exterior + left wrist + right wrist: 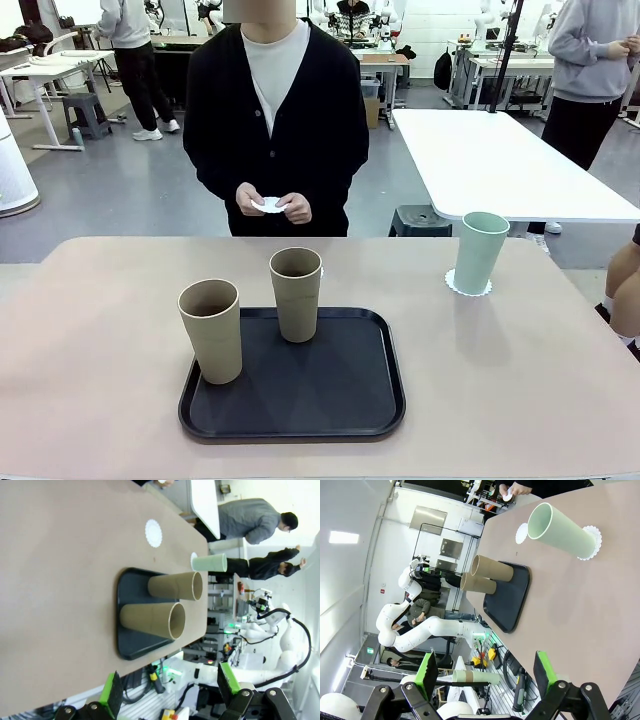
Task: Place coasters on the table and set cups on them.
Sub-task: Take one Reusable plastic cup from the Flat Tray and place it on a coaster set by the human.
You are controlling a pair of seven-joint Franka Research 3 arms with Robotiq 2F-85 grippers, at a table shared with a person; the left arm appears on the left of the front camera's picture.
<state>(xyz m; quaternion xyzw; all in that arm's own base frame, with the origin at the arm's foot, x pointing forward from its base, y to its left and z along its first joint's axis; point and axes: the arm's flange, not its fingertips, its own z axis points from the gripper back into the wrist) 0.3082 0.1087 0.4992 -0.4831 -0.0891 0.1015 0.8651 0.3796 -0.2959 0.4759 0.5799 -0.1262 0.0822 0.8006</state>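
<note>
Two tan cups (211, 330) on the black tray (300, 425), lower centre.
Mint cup (480, 250) on its coaster (468, 289), right; left gripper (170, 683) and right gripper (485, 671) spread, empty; person's hands (297, 210) pinch another coaster (269, 205).
</note>
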